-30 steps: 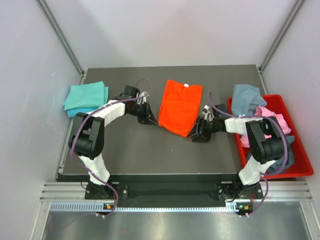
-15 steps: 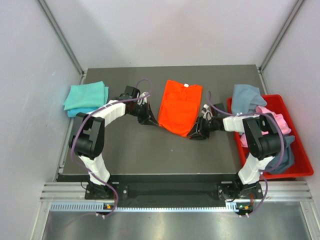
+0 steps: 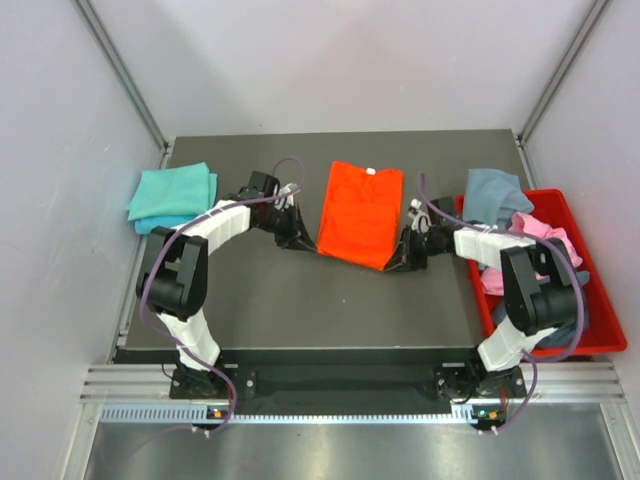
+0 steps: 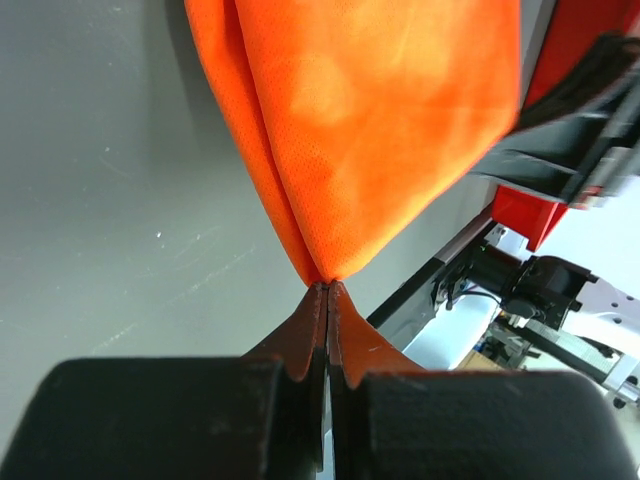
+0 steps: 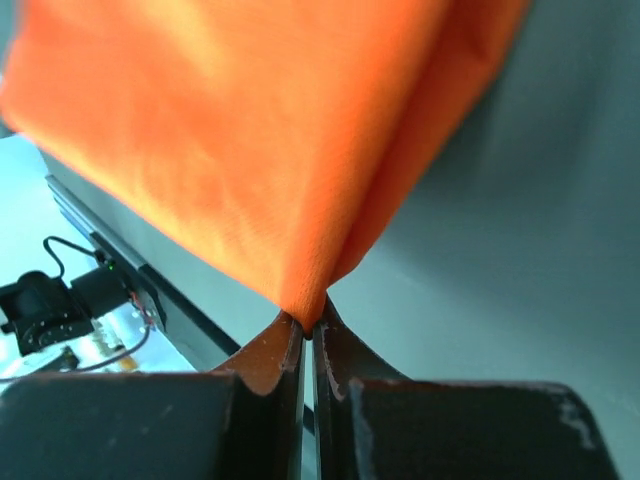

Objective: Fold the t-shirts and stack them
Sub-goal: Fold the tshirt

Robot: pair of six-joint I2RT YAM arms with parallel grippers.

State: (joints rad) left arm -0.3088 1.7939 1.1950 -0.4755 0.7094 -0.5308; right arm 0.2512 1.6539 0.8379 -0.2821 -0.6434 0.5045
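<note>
1. Top view: the orange t-shirt (image 3: 361, 215) lies near the middle of the dark table (image 3: 280, 310), folded into a narrow panel, with its white neck label (image 3: 371, 171) at the far edge. The left gripper (image 3: 305, 245) meets the shirt's near-left corner and the right gripper (image 3: 395, 265) meets its near-right corner. A folded teal t-shirt (image 3: 172, 195) sits at the table's far-left, well apart from the orange one. The red bin (image 3: 605, 335) on the right holds a grey-blue t-shirt (image 3: 492, 195), draped over its far rim, and a pink t-shirt (image 3: 548, 238)
2. Left wrist view: the left gripper (image 4: 327, 290) has its jaws pressed together on a corner of the orange t-shirt (image 4: 370, 120) – the cloth fans out from the tips in folded layers over the grey table (image 4: 100, 200)
3. Right wrist view: the right gripper (image 5: 308, 325) is likewise clamped tight, pinching a pointed corner of the orange t-shirt (image 5: 250, 130) – the fabric spreads away from the tips, with the table (image 5: 520, 220) beside it
</note>
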